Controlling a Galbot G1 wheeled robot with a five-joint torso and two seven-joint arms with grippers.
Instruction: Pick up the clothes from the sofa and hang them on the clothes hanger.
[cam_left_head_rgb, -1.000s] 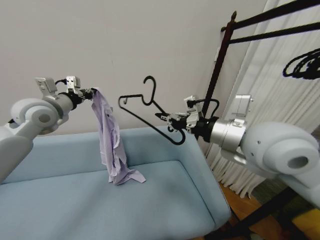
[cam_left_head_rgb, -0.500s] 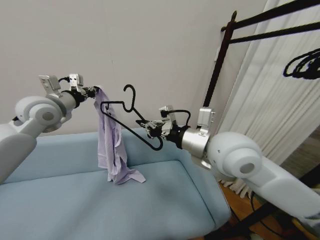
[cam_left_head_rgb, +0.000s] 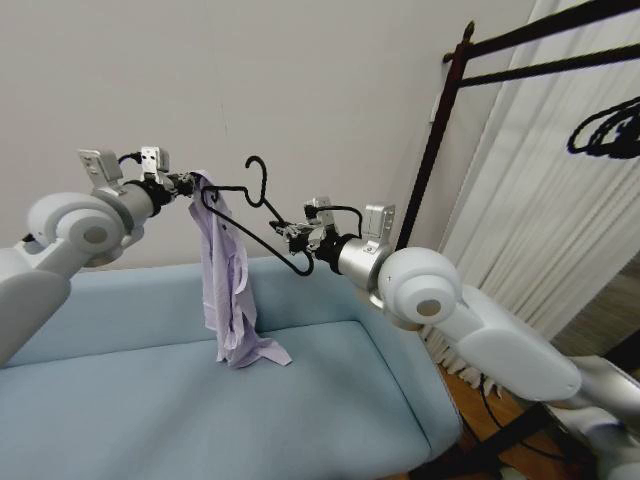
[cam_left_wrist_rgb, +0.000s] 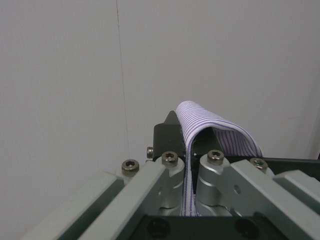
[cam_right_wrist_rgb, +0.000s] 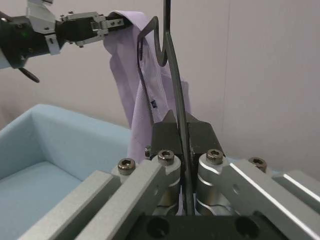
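1. Right gripper, centre of the head frame: fingers clenched on the wire of a black hanger, hook pointing up.
2. The hanger's far end reaches the top of the shirt; cannot tell whether it touches the cloth.
3. Left gripper, upper left: fingers pinched tight on a fold of the shirt.
4. Shirt: pale lilac with fine stripes, hanging long and limp, its lower end crumpled on the light blue sofa seat.
5. Dark clothes rack at upper right, well apart from the shirt.

one shirt, one clamped hanger, two claws
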